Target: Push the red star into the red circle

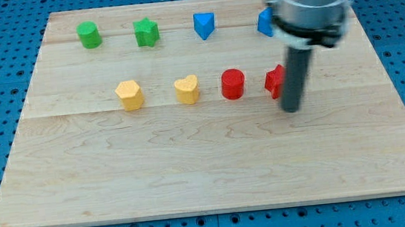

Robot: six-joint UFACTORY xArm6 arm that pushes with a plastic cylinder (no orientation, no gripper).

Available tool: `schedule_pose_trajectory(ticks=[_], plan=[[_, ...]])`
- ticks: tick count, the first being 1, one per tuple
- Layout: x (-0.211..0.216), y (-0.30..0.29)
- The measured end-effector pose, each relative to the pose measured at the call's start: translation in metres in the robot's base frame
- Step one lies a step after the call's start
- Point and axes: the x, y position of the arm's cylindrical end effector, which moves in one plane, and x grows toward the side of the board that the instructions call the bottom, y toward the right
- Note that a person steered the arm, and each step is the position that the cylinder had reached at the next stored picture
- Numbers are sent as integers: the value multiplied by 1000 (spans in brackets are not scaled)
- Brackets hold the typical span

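Note:
The red star point(275, 81) lies right of centre on the wooden board point(193, 166), partly hidden behind my rod. The red circle point(232, 84) stands just to its left with a small gap between them. My tip point(291, 109) rests on the board right beside the star, at its lower right edge, seemingly touching it.
A yellow pentagon-like block point(130, 95) and a yellow heart point(187, 90) sit in the same row to the view's left. Along the top are a green circle point(89, 35), a green star point(146, 33), a blue triangle-like block point(204, 25) and a blue block point(264, 22) half hidden by the arm.

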Motion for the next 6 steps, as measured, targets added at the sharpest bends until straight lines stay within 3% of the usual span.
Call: schedule_pose_trajectory(ticks=[1,3,6], plan=[[-11,73],[-32,-26],[-3,-102]])
